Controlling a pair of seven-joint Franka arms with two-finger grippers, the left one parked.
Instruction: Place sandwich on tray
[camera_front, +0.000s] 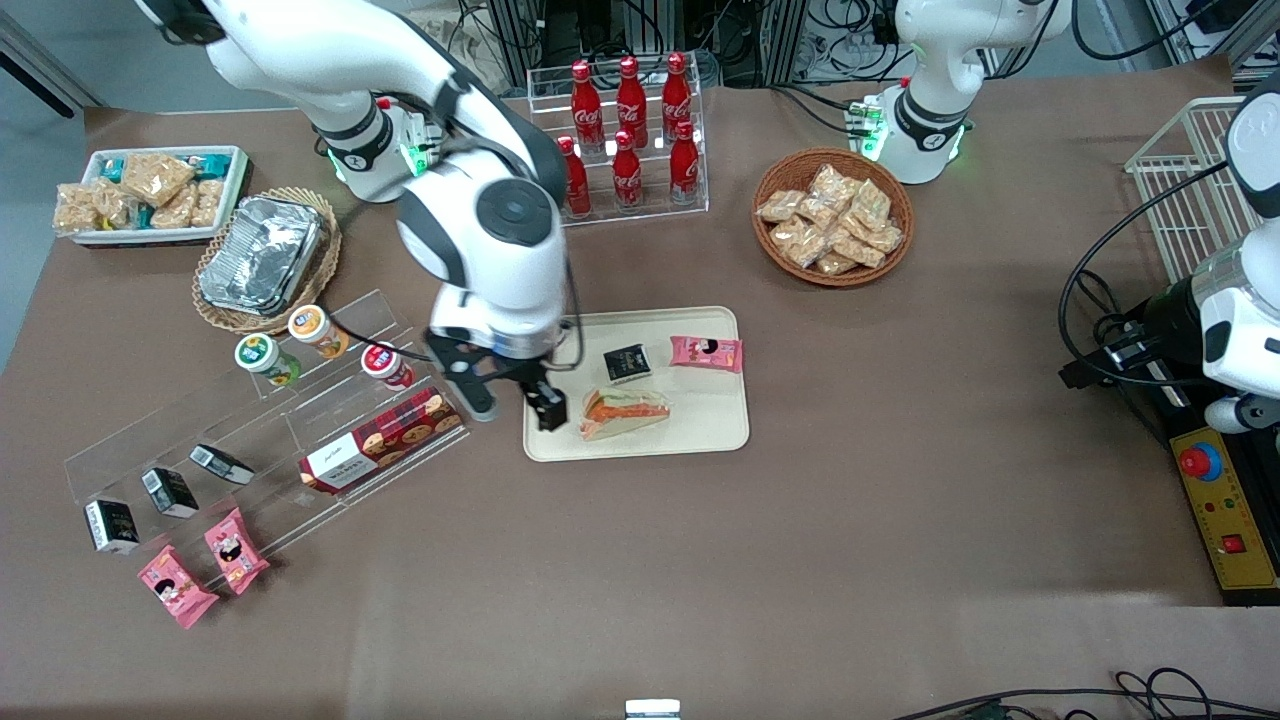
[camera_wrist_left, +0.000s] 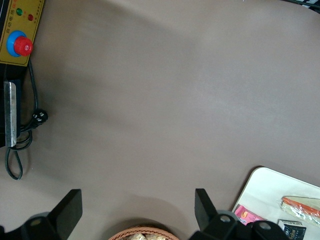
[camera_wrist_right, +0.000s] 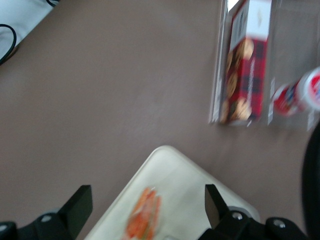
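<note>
The clear-wrapped triangle sandwich (camera_front: 624, 412) lies on the big flat cream tray (camera_front: 700, 425). The right arm's black gripper (camera_front: 512, 402) hangs just beside it, fingers wide apart, holding nothing.

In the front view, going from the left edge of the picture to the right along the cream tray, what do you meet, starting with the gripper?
Gripper, open, at the edge of the tray toward the working arm → sandwich → black packet → pink snack packet.

We count six cola bottles (camera_front: 630, 130) and three pink snack packets (camera_front: 706, 352). We see three cups (camera_front: 318, 330) and two wicker baskets (camera_front: 833, 218).
</note>
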